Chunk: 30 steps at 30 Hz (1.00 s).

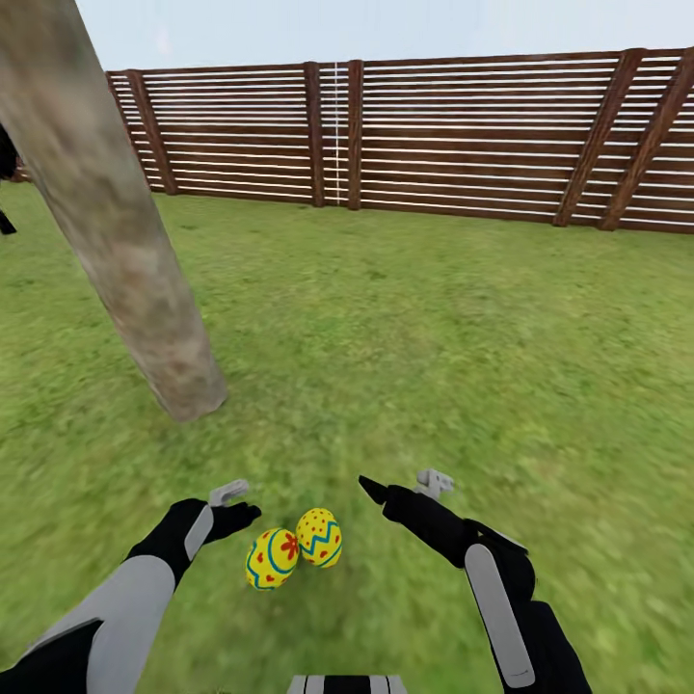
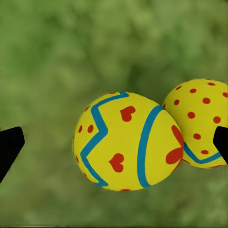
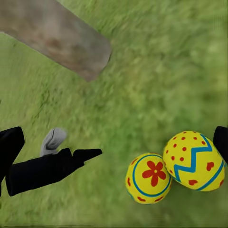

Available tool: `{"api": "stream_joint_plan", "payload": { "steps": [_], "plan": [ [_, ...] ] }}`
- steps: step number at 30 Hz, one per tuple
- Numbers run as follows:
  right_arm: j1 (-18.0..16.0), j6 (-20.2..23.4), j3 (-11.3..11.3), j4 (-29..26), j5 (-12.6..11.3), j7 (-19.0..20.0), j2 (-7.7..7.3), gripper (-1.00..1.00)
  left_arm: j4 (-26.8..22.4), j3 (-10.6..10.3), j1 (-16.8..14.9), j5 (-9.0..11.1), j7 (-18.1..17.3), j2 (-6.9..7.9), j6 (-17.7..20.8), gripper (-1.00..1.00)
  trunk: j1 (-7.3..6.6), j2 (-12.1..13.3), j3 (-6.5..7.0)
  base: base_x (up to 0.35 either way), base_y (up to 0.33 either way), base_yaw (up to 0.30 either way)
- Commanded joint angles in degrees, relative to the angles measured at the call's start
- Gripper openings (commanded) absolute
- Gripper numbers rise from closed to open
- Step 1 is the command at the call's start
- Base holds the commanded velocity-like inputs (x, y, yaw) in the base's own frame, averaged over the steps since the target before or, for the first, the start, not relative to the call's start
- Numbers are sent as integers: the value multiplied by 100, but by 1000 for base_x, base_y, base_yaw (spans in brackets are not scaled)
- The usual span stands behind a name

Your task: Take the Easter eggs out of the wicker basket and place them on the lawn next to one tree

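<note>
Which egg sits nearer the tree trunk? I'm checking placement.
The red-flower egg, slightly; the egg with the blue zigzag and red dots lies beside it, farther from the trunk, toward the right claw.

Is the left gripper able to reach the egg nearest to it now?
Probably yes. The left gripper hangs open beside that egg on the lawn, with nothing between them; the second egg touches its far side.

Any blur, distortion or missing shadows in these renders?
Head view: trunk leans from wide-angle distortion, fence sharp, lighting flat. Left wrist view: eggs crisp, lawn behind them a soft blur. Right wrist view: grass slightly smeared, no clear cast shadow under the eggs.
</note>
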Motion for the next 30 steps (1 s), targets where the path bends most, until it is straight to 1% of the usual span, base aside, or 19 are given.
{"api": "stream_joint_plan", "payload": {
  "steps": [1, 9, 11, 18, 30],
  "plan": [
    [-3, 28, -6, -4, 12, 20, 3, 100, -9, 39, -2, -27, -33, -2, 38, 100, -5, 0, 24, -74, 32, 239],
    [-3, 28, 1, -4, 12, 19, 3, 100, -9, 33, -4, -27, -33, -11, 43, 100, -25, 11, 243, -12, 4, 242],
    [-3, 24, -5, -4, 12, 20, 3, 100, -9, 32, -3, -27, -33, -14, 38, 100, -31, 13, 290, -126, 0, 118],
    [-3, 78, -7, -4, 12, 1, 9, 100, -9, 31, -2, -30, -25, -29, 28, 100, -49, 23, 423, -271, 0, 12],
    [-26, 163, -8, -4, -5, -6, 9, 100, -9, 27, -3, -36, -24, -30, 43, 100, -80, 39, 578, -12, 0, 0]
  ]
}}
